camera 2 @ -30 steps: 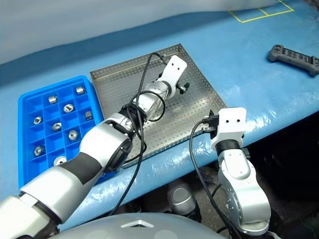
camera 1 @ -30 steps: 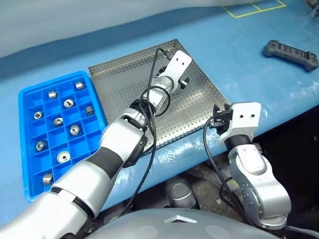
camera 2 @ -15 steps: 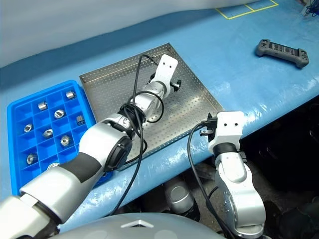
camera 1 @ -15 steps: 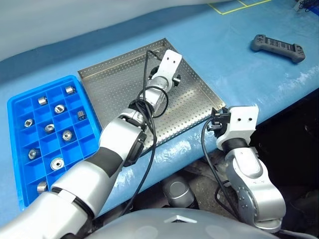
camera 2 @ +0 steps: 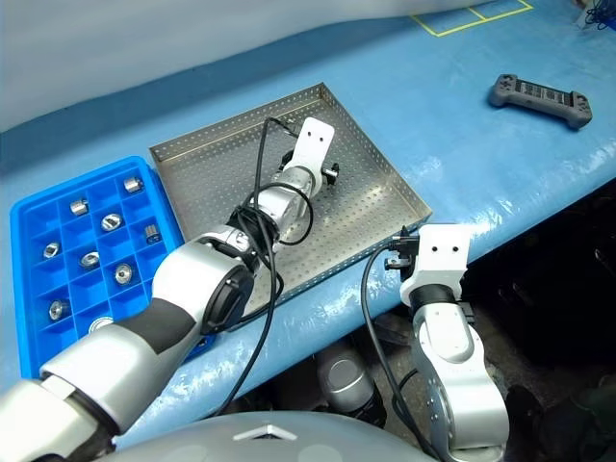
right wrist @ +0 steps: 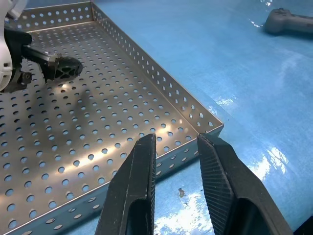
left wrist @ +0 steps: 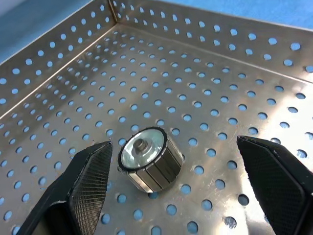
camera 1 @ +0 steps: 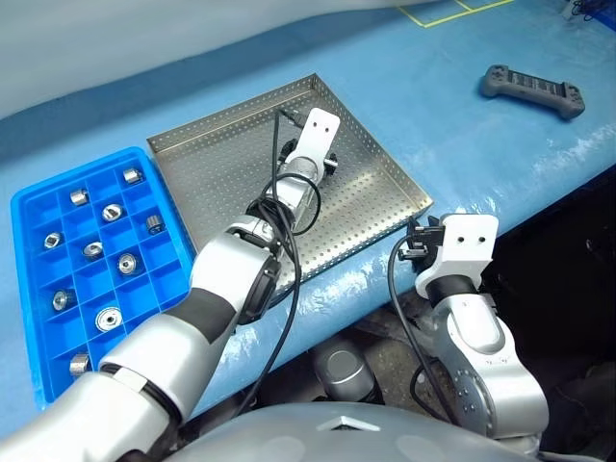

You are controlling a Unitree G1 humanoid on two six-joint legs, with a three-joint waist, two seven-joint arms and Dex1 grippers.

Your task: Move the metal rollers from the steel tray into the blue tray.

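Observation:
One metal roller (left wrist: 151,165) lies on its side on the perforated floor of the steel tray (camera 1: 212,173). My left gripper (left wrist: 173,152) is open wide, low over the tray, with one finger on each side of the roller and not touching it. In the head views, this gripper (camera 1: 318,146) reaches over the tray's far right part. To the left, the blue tray (camera 1: 38,289) holds several metal rollers (camera 1: 127,262) in separate compartments. My right gripper (right wrist: 176,142) hovers off the steel tray's near right corner. Its fingers stand a narrow gap apart with nothing between them.
A dark grey handheld controller (camera 1: 532,89) lies on the blue table cover at the far right. Yellow tape lines (camera 1: 452,8) mark the cover at the back. The table's front edge runs just below the steel tray, next to my right gripper (camera 1: 416,241).
The whole view has shifted with the camera. My left gripper has sunk a little over the steel tray and turned at the wrist. The right gripper has moved a little.

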